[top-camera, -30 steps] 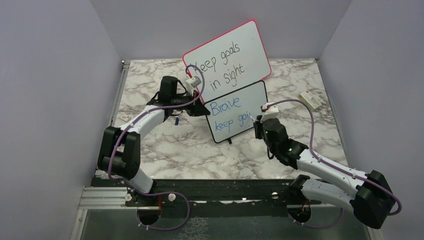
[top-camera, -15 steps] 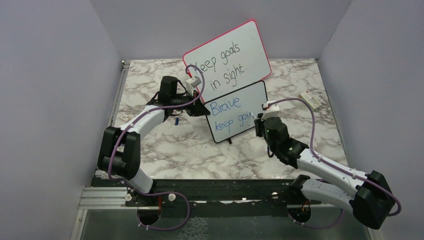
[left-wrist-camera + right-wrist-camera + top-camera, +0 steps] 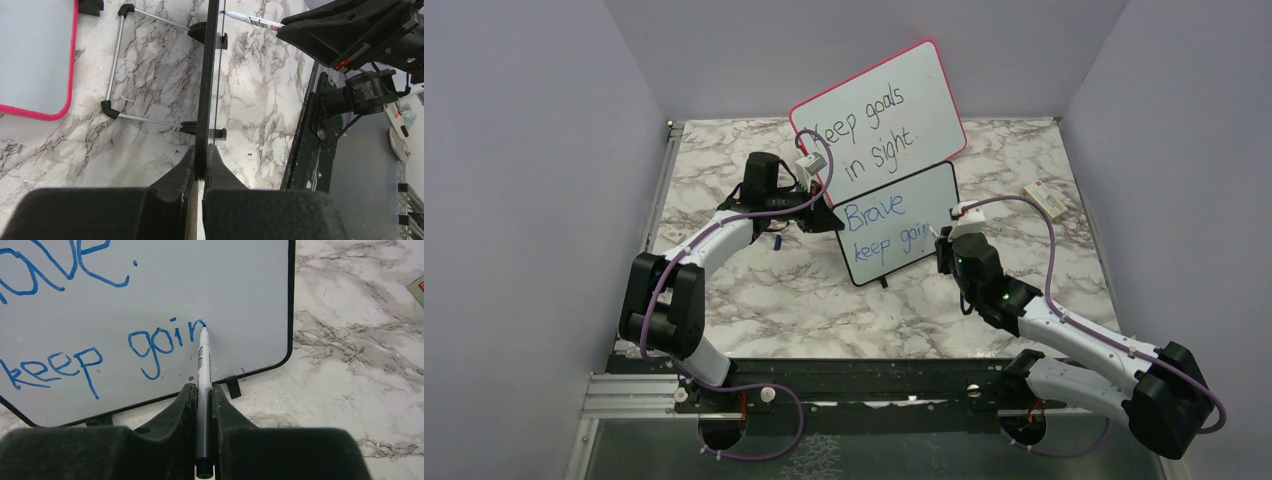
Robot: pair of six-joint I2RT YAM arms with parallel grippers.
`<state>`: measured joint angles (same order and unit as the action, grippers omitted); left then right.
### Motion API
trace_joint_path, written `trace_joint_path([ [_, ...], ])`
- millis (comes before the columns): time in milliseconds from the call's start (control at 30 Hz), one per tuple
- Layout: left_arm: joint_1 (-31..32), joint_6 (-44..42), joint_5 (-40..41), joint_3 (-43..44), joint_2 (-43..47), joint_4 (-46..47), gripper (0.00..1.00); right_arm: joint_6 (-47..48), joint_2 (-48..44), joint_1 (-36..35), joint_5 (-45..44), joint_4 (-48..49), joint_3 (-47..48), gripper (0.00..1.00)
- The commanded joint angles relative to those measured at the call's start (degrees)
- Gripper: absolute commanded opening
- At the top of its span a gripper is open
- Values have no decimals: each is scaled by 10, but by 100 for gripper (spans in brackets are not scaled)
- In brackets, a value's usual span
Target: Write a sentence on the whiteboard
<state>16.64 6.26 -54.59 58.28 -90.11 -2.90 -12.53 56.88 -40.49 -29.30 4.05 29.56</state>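
The small black-framed whiteboard [image 3: 924,195] stands upright on its little feet at the table's middle. My left gripper [image 3: 832,218] is shut on its left edge; the left wrist view shows the whiteboard [image 3: 206,75] edge-on, pinched between the jaws of the left gripper [image 3: 201,152]. The blue sentence [image 3: 879,228] reads "Brave. keep goin". My right gripper [image 3: 203,389] is shut on a white marker [image 3: 203,357]. Its blue tip touches the whiteboard [image 3: 240,285] at the end of the sentence [image 3: 150,342], on the last stroke of the "n". From above, the right gripper [image 3: 944,240] sits at the board's right side.
A larger pink-framed board [image 3: 879,120] with black writing leans behind the whiteboard, and the whiteboard's wire stand [image 3: 117,65] rests on the marble. A small white box [image 3: 1045,201] lies at the right, and a small blue cap [image 3: 778,241] lies under the left arm. Purple walls enclose three sides.
The marker tip has moved a little to the right along the lower line, and an "n" now follows "goi". The left arm has not moved.
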Motion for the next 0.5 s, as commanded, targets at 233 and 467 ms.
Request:
trace_joint_path([
  [233,6,-25,25,0,-5,-33,0,-27,-2,4,5,-38,2,0],
  [467,6,-24,25,0,-5,-33,0,-24,-9,4,-3,-40,3,1],
])
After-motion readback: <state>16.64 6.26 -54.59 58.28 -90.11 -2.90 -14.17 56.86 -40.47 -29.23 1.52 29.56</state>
